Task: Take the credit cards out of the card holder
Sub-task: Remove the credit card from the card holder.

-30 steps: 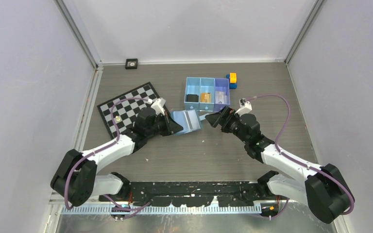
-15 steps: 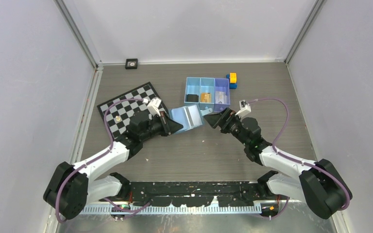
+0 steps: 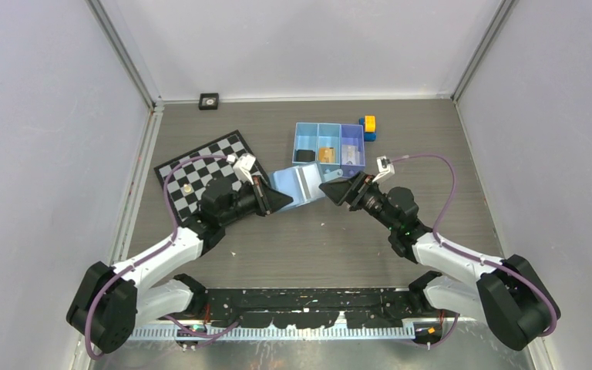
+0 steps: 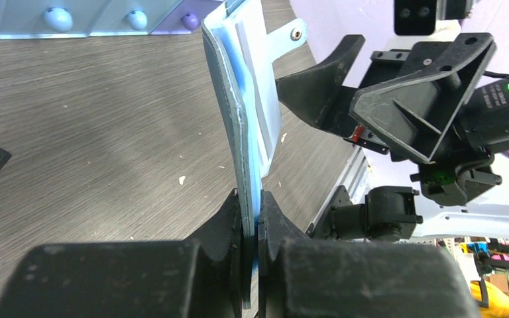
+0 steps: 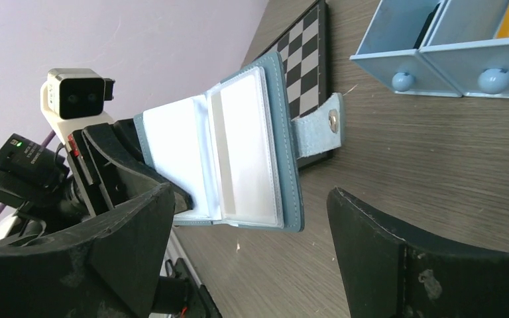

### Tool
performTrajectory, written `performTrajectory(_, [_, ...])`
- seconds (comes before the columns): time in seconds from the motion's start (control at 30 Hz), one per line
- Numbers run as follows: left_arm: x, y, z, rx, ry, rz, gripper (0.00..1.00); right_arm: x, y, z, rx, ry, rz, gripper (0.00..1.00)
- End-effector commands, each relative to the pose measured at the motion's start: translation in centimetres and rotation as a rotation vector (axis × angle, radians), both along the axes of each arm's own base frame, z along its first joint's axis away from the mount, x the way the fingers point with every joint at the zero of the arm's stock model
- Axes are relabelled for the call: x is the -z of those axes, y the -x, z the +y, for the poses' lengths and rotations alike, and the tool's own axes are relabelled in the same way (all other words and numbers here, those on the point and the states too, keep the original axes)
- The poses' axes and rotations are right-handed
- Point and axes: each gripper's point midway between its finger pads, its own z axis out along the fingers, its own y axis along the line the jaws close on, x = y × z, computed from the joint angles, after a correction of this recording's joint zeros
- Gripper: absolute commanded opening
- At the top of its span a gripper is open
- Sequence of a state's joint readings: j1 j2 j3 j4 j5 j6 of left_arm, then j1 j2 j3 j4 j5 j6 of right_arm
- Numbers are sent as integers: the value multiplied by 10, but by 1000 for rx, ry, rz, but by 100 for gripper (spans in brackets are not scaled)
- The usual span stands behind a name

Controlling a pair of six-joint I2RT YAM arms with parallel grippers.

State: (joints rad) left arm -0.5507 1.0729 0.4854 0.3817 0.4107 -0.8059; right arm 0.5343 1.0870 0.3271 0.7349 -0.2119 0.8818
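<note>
Across the grey wood-grain worktop (image 3: 316, 239) both arms reach toward the middle, meeting just in front of the tray (image 3: 308, 126). On the left lies a checkerboard (image 3: 193, 166), turned at an angle, partly under the left arm. The tray is blue with three compartments: something black in the left one, a tan piece (image 3: 325, 153) in the middle one, a pale piece (image 3: 350, 154) in the right one.

Between the two grippers, raised off the worktop, is the holder (image 3: 297, 185). It is folded open, its long axis running from the left gripper (image 3: 281, 202) up toward the tray, and it stands on edge. The left jaws are pressed together on its near edge, pinching it. Its outer skin is dull blue. Its inner face is lighter, with two whitish pocket panels side by side, and that face is turned toward the right gripper (image 3: 330, 187). Whether cards sit in those pockets I cannot tell. A blue strap with a round metal snap (image 5: 332, 119) sticks out from the far long edge.

The right jaws are spread wide, grip nothing, and stand just beside the holder, apart from it.

Yellow and blue blocks (image 3: 368, 127) sit at the tray's right end.
</note>
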Motion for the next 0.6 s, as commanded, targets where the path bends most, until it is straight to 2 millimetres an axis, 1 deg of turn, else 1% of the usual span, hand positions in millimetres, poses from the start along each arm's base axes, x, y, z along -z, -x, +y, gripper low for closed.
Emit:
performTrajectory(0.0, [-35,8,-9,73,101,-119,0,-23,0,6,-36,-57,-46,89])
performTrajectory(0.13, [-42,14,-11,101,128,-139,0,-18,-6,4,-15,-44,-13,88])
performTrajectory(0.2, [-41,14,-12,107,130,-131,0,-20,-4,5,-27,-54,-21,87])
performTrajectory(0.3, [-39,15,-17,142,133,-125,0,-28,-1,6,-51,-80,-45,81])
performTrajectory(0.33, [-36,14,-19,150,131,-114,0,-30,0,6,-52,-87,-51,78])
performTrajectory(0.47, [-31,12,-21,153,123,-96,0,-38,4,4,-63,-122,-79,59])
performTrajectory(0.57, [-27,9,-21,143,109,-87,0,-40,6,5,-73,-133,-83,46])
